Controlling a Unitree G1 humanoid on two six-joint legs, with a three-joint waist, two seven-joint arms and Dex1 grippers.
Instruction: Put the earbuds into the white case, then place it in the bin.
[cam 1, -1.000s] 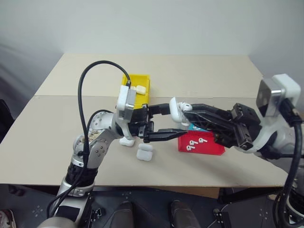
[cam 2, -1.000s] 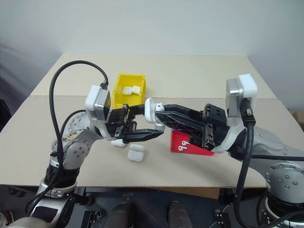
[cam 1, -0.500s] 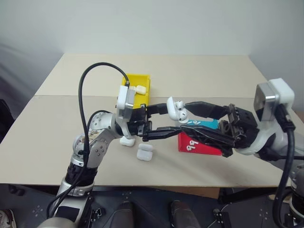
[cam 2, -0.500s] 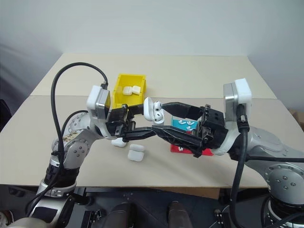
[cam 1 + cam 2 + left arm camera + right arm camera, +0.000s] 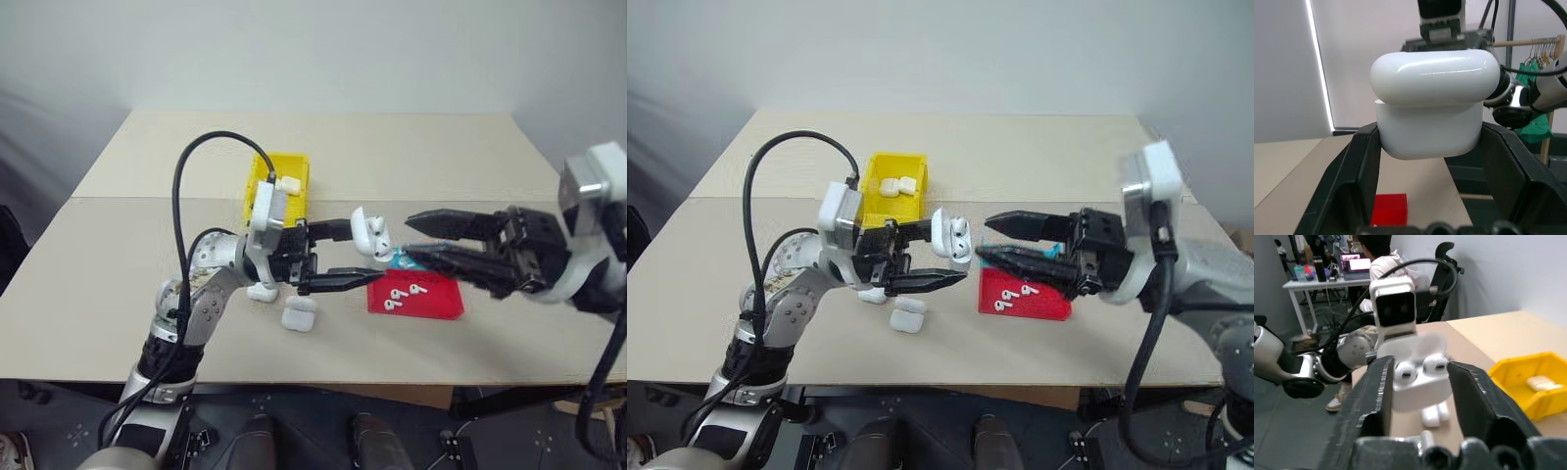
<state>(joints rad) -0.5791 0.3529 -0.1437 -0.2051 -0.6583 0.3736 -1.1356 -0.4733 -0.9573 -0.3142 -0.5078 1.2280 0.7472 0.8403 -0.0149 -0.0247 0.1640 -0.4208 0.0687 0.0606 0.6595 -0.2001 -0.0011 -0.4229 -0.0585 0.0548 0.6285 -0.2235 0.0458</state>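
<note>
The left pincer [image 5: 342, 257] grips the white case [image 5: 369, 235] by its base, lid open, earbuds [image 5: 1421, 369] seemingly seated. Light, glossy, slippery: hold the flat sides. The right pincer [image 5: 415, 239] stands parted, empty.

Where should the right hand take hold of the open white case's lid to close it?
On the lid's outer face, coming from the far side of the hinge. The white case sits clamped by its body in the left hand, lid tipped back, both earbuds seated, so a push on the lid probably closes it.
</note>
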